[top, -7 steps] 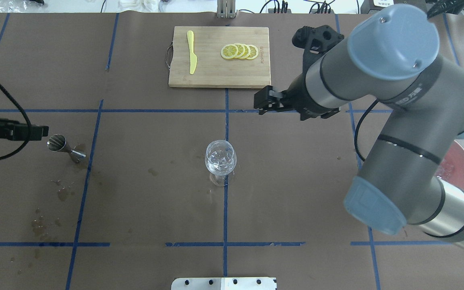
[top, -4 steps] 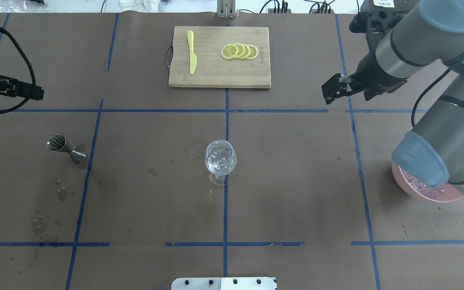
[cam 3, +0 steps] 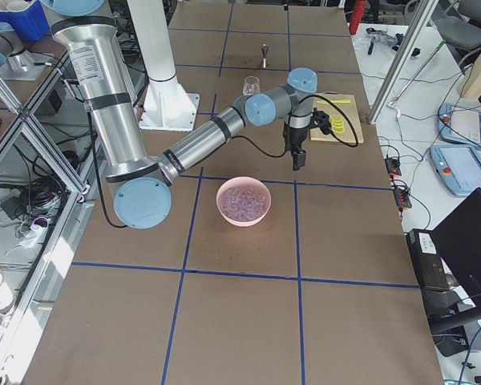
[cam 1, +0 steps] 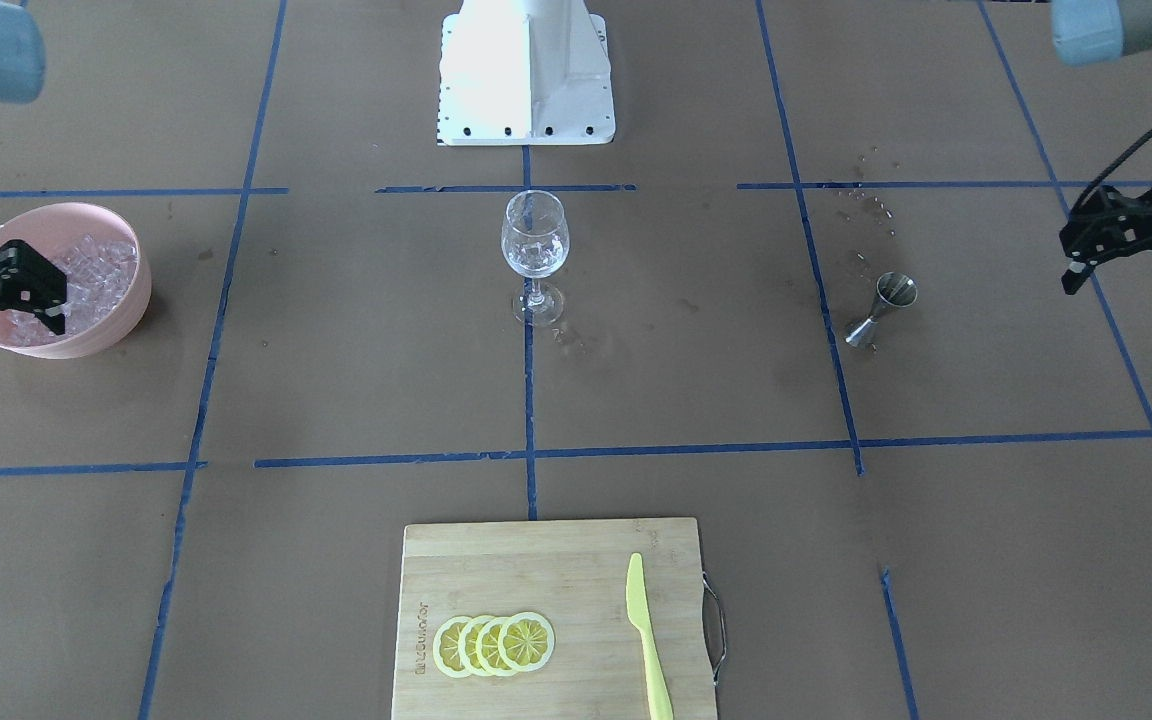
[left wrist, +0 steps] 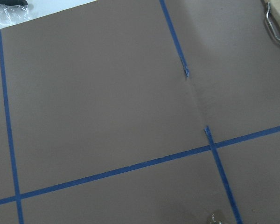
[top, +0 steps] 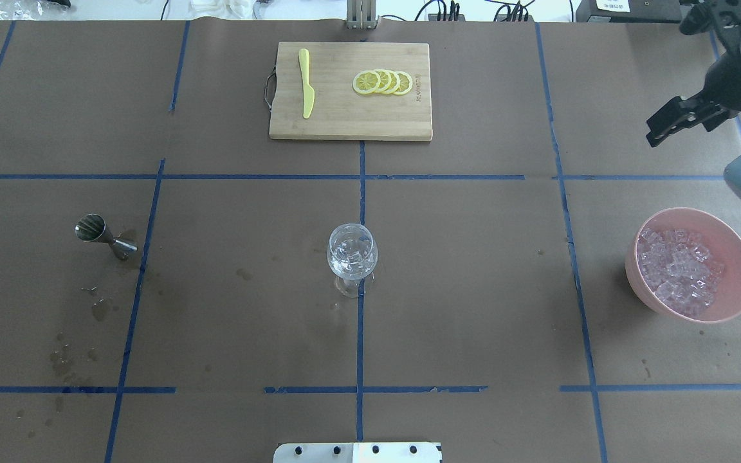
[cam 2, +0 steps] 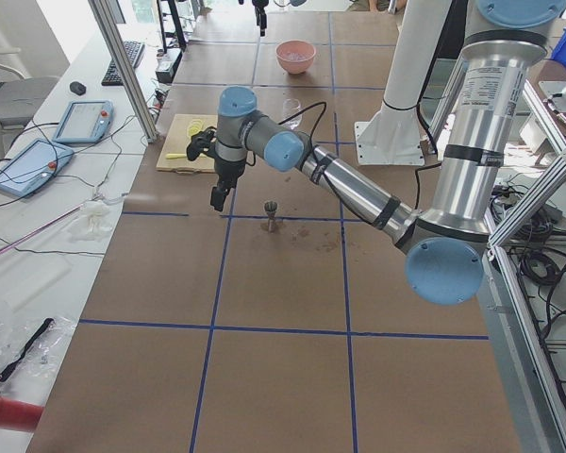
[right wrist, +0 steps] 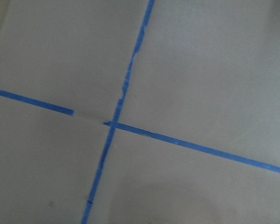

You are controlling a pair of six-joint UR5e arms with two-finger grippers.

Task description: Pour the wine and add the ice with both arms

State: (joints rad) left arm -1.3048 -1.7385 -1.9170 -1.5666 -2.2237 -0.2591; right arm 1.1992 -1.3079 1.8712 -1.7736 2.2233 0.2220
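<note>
Middle of the table: your wine glass (top: 352, 254) stands upright, well apart from both claws.
Inside the glass: ice (top: 351, 258) sits in the round part. The wine is too pale for you to see for sure.
What could go wrong: the glass is tall on a thin stem. I think an arm swinging low across the middle could tip it and spill it.
By the left edge: wet spots (top: 99, 310) lie near the jigger (top: 105, 236), so the paper there may be slippery. You cannot tell if the jigger has any drink in it.
By the right edge: the pink bowl (top: 740, 257) is full of spare ice (top: 676, 273). It may melt if you wait.
Your left claw (cam 1: 1126, 290): fingers spread apart, nothing in them, above the left edge.
Your right claw (top: 663, 125): fingers look spread, nothing in them, near the far right corner.
</note>
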